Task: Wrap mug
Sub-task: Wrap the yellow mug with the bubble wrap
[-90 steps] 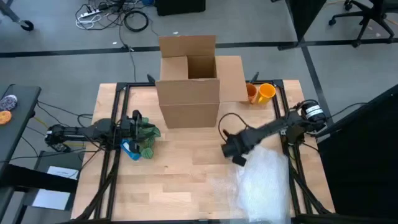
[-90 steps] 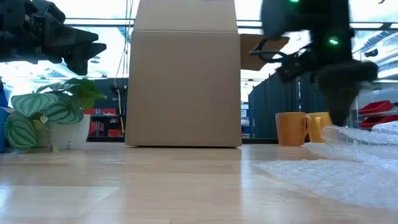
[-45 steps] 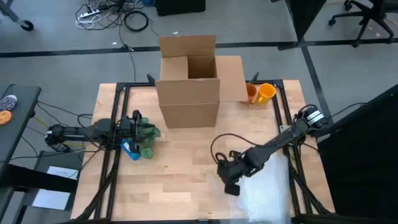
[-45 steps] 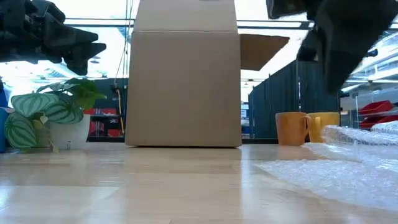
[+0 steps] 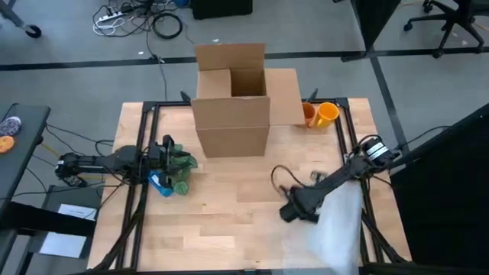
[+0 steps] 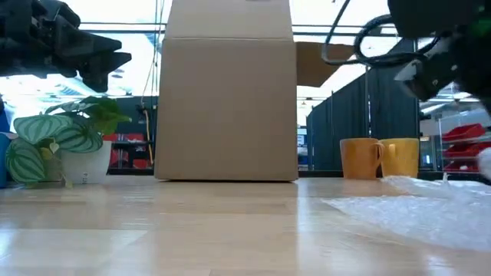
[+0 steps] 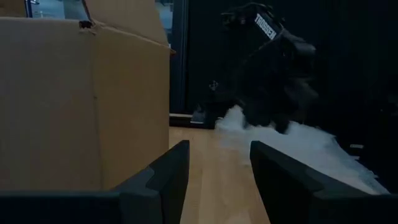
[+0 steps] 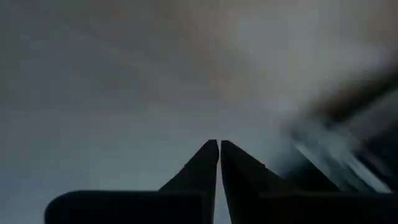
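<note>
An orange mug (image 5: pixel 309 114) and a yellow mug (image 5: pixel 328 113) stand side by side at the far right of the table, right of the cardboard box. A sheet of clear bubble wrap (image 5: pixel 336 229) lies on the table's near right part. My right gripper (image 5: pixel 292 213) hangs shut at the wrap's left edge, raised off the table in the low view (image 6: pixel 430 54). Its two fingertips (image 8: pixel 219 152) meet with nothing visible between them. My left gripper (image 7: pixel 217 180) stands open over the table's left side, beside a small plant (image 5: pixel 181 163). My right gripper is shut at the left edge of the bubble wrap (image 5: pixel 309 218). Whether it touches or holds the clear sheet I cannot tell; its wrist view is blurred and shows nothing between the fingers.
A tall open cardboard box (image 5: pixel 231 95) stands at the far middle, its flap toward the mugs. The potted plant (image 6: pixel 73 142) and a blue object (image 5: pixel 160 184) sit at the left. Bare wood (image 5: pixel 229 221) lies between the box and the near edge.
My right gripper has risen off the bubble wrap, swung toward the table's near edge, then come back a little toward the right. The wrap's raised folds at the right lie lower now, and its left edge sits farther right. The left arm has kept still.
</note>
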Robot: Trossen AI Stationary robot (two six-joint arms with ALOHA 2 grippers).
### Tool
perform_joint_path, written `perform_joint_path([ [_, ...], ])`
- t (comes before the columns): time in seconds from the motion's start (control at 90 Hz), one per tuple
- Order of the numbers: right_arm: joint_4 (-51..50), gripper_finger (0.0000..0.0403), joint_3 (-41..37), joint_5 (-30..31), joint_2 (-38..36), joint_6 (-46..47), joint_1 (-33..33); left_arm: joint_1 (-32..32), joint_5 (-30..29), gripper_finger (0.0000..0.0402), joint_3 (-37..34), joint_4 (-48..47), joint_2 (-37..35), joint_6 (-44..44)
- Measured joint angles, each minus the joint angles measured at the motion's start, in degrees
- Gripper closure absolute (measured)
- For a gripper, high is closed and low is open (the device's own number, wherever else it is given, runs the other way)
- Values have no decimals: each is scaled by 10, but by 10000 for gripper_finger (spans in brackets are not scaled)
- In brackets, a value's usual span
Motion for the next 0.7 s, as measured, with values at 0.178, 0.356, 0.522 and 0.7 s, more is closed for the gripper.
perform_joint_path([
  [0.178,138,402,0,-17,-34,3,-6,0,0,245,0,-1,0,0],
  [0.356,304,402,-1,-7,-35,-13,-3,0,0,245,0,-1,0,0],
  [0.522,393,399,-1,26,-32,-36,-7,0,0,245,0,-2,0,0],
  [0.7,392,369,-1,49,-32,-69,-19,0,0,245,0,-1,0,0],
])
